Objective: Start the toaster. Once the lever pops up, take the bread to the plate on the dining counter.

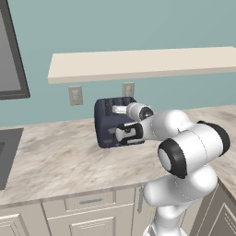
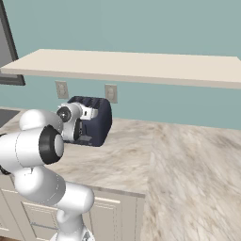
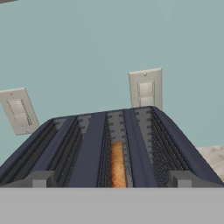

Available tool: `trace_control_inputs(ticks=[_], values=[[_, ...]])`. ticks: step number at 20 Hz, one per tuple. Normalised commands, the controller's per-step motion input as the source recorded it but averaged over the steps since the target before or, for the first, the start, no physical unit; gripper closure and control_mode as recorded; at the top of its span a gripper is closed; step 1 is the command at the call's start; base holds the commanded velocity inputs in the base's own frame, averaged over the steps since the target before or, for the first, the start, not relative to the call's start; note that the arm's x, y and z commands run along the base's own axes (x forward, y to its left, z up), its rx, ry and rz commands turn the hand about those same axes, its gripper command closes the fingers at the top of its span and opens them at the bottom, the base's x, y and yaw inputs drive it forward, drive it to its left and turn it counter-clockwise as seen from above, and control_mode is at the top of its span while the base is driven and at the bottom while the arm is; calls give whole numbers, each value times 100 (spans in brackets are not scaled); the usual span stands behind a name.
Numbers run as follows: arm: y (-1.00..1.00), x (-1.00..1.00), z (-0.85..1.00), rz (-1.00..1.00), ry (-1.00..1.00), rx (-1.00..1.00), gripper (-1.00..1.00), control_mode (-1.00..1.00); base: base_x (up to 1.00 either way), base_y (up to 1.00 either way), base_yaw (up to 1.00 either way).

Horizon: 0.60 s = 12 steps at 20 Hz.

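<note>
The dark navy toaster (image 1: 106, 122) (image 2: 100, 120) stands on the marble counter against the teal wall. My gripper (image 1: 124, 133) (image 2: 83, 133) is pressed close to its front face at lever height, jaws open, holding nothing. Seen from the hand, the toaster (image 3: 89, 148) shows its slots from just above the front edge. The golden-brown bread (image 3: 117, 164) sits low inside the slot right of centre. My two grey fingertips show at the near edge. The plate and the dining counter are out of view.
Two wall outlets (image 1: 75, 95) (image 1: 128, 89) sit behind the toaster, under a long beige shelf (image 1: 138, 64). A dark sink (image 1: 7, 152) lies at the counter's left end. The counter (image 2: 197, 169) turns a corner and runs on to the right.
</note>
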Motion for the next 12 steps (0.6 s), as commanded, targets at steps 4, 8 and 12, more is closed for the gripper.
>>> trace_control_inputs(ticks=[4,8,12], values=[[0,0,0,0,0,0,-100,-100,0,0,0],[0,0,0,0,0,0,-100,-100,0,0,0],[0,0,0,0,0,0,-100,-100,0,0,0]])
